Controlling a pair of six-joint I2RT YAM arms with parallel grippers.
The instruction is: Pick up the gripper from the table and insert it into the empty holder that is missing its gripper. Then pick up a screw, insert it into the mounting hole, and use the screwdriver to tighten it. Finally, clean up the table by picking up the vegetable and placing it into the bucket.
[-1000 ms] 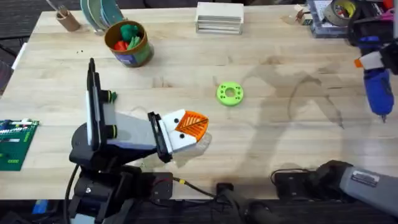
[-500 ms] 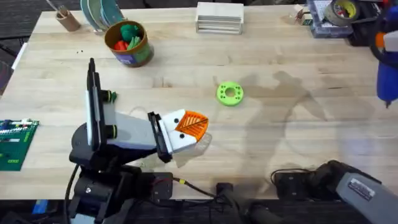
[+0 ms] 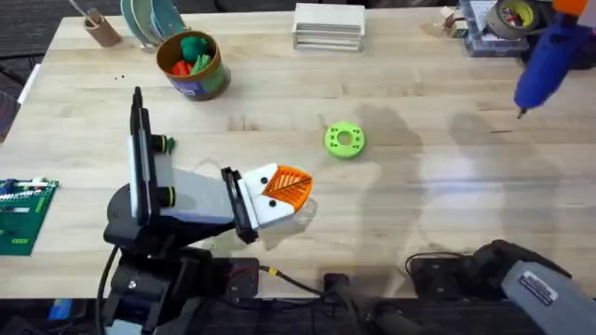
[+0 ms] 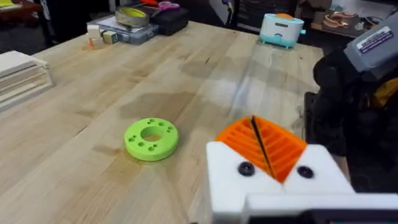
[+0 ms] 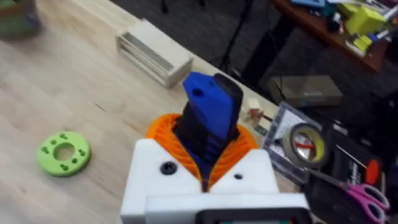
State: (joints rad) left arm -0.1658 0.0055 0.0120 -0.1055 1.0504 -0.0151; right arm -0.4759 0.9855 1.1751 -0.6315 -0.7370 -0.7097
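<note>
My right gripper [image 3: 566, 17] hangs over the far right of the table, shut on the blue screwdriver [image 3: 543, 63], whose thin tip points down toward the wood. In the right wrist view the screwdriver [image 5: 211, 109] sits clamped between the orange pads of this gripper [image 5: 208, 149]. My left gripper [image 3: 287, 189] rests low near the front middle, its orange pads pressed together on nothing; the same gripper [image 4: 261, 149] fills the foreground of the left wrist view. The bucket [image 3: 207, 82] stands at the back left with the green vegetable [image 3: 195, 44] inside. The loose gripper, holder and screw are out of view.
A bright green ring [image 3: 345, 140] lies mid-table, also seen as the ring [image 4: 151, 138]. A white stacked block [image 3: 328, 26] sits at the back edge, a tape roll [image 3: 513, 14] and tools at the back right, a wooden cup [image 3: 99, 30] back left, a circuit board [image 3: 23, 214] at the left edge.
My right gripper has carried the screwdriver away from me toward the back right corner and tilted it. The left arm has not moved.
</note>
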